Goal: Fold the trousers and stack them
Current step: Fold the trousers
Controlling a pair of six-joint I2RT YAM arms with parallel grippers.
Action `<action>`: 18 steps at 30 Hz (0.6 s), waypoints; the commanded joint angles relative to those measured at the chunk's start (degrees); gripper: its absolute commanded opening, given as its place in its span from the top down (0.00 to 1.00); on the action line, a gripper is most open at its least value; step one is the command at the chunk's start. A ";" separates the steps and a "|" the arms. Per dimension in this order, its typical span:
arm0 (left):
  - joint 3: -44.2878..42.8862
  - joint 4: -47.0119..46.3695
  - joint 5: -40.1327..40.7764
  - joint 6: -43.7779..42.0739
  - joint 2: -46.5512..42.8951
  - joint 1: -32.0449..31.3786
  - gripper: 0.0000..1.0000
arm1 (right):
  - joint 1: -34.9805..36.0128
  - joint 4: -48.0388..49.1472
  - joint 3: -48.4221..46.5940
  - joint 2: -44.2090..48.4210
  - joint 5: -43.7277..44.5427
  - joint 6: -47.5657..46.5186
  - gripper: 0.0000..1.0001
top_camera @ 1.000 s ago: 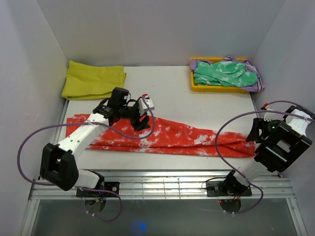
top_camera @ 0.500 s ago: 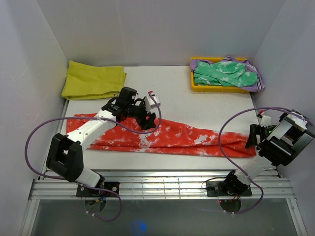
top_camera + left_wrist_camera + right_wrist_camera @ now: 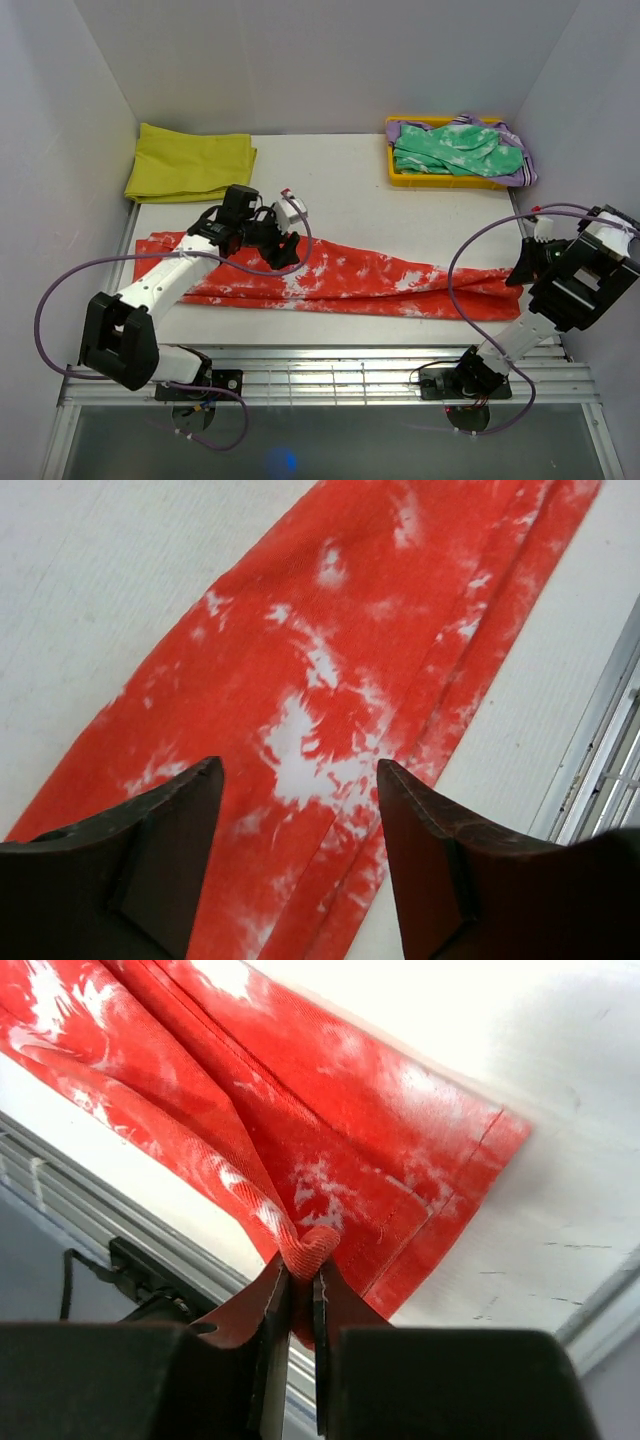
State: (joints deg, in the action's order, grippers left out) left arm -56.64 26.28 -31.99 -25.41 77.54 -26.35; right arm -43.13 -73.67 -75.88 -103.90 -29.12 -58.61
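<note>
- Yellow tray (image 3: 440, 182), far right: green garment (image 3: 455, 148) over purple cloth (image 3: 520, 165).
- Worktop (image 3: 400, 220): trousers (image 3: 340, 280) flat along near edge.
- Left jaws: released, above trousers.
- Right jaws: clenched on trousers' end fold.

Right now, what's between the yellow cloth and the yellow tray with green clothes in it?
Nothing but bare white table lies between the yellow cloth and the yellow tray. The top view shows that stretch.

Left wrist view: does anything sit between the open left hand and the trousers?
Nothing visible does. The left hand hangs open directly over the trousers, with only flat fabric showing below it. The right hand is shut on a fold near their end.
</note>
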 commanded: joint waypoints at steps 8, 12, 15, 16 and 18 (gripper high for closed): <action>0.04 7.64 -9.32 5.90 2.09 22.30 0.32 | 4.64 -1.39 -21.24 10.99 -11.13 -25.03 0.92; 1.18 7.64 -9.50 5.63 1.12 22.39 0.32 | 3.59 -0.95 -5.76 20.64 -7.18 -47.95 0.92; 1.62 9.31 -6.44 4.32 2.61 22.39 0.32 | 0.25 6.05 7.63 29.61 -3.06 -62.48 0.92; 2.06 9.66 -4.94 3.44 3.58 22.39 0.32 | -1.93 9.65 16.20 33.54 -2.26 -66.68 0.92; 2.32 11.77 -0.12 2.30 4.55 22.92 0.34 | -4.14 19.50 24.85 36.56 -0.50 -69.35 0.84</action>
State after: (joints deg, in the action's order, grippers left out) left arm -55.11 34.79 -36.73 -21.15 81.41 -3.90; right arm -44.14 -66.11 -61.69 -69.69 -33.45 -106.21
